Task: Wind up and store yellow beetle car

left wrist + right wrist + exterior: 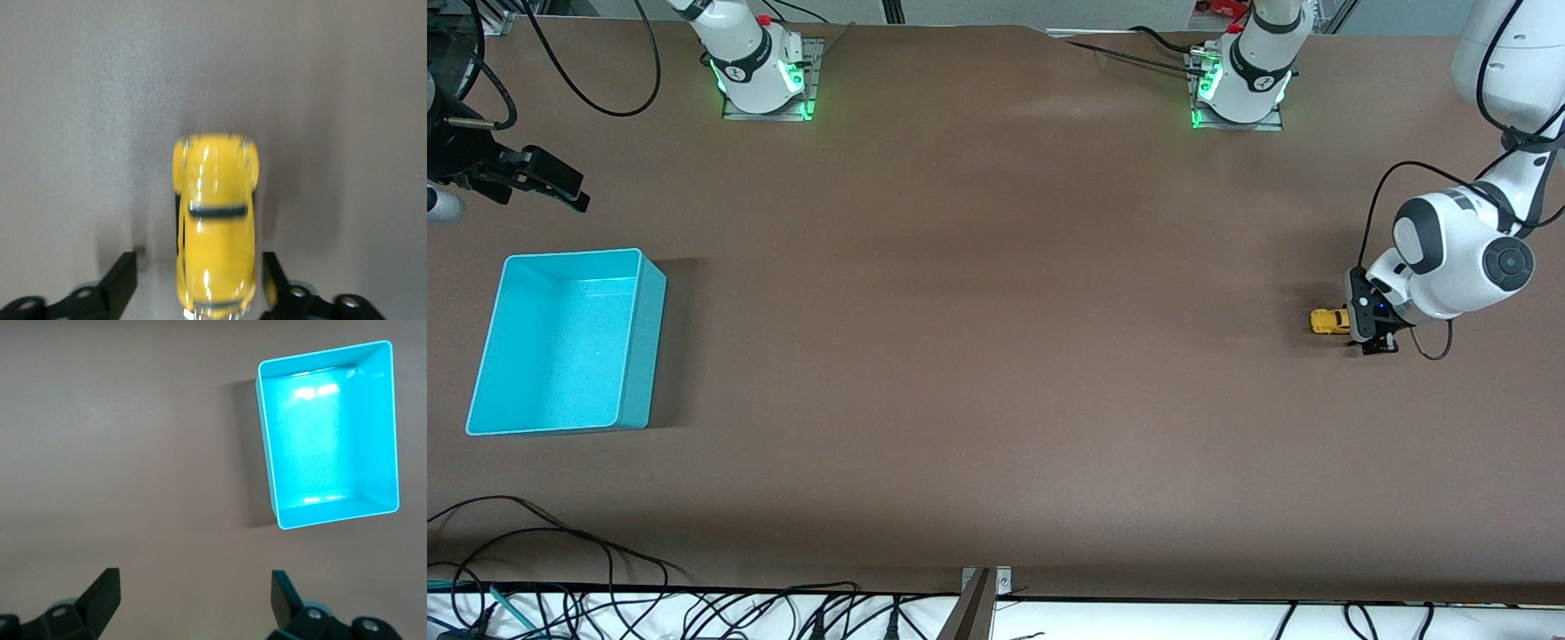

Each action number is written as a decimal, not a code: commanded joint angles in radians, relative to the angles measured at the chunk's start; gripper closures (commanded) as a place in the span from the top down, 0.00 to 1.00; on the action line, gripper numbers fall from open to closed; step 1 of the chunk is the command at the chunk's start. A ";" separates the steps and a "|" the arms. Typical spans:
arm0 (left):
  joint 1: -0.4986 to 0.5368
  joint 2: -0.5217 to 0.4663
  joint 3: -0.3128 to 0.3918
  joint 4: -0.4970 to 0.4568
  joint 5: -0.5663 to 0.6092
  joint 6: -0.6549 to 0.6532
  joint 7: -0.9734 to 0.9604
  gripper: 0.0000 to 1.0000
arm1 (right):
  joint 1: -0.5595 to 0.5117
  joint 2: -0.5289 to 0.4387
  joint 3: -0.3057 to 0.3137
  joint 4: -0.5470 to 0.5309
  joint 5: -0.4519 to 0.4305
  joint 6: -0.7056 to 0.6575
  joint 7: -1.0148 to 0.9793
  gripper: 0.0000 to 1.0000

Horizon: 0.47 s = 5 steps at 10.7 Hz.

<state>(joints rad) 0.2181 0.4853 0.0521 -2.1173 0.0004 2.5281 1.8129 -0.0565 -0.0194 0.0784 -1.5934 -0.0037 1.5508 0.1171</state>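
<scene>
The yellow beetle car is tiny and rounded, with dark windows. It sits upright on the surface at the left arm's end.

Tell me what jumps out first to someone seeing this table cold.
The big turquoise bin at the right arm's end of the table, empty. Next the tiny yellow car on the table at the left arm's end, between the open fingers of the left gripper, apart from both. The right gripper waits open above the table near the bin.
</scene>
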 commanded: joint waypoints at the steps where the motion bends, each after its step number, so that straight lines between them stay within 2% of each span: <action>1: -0.008 0.016 0.003 0.037 -0.026 -0.022 0.019 1.00 | -0.002 0.006 0.001 0.016 0.016 -0.003 0.006 1.00; 5: -0.008 0.012 0.003 0.037 -0.028 -0.023 0.019 1.00 | -0.002 0.006 0.001 0.016 0.016 -0.003 0.006 1.00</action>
<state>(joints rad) 0.2164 0.4948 0.0512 -2.0961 0.0003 2.5258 1.8128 -0.0565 -0.0194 0.0784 -1.5934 -0.0037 1.5508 0.1171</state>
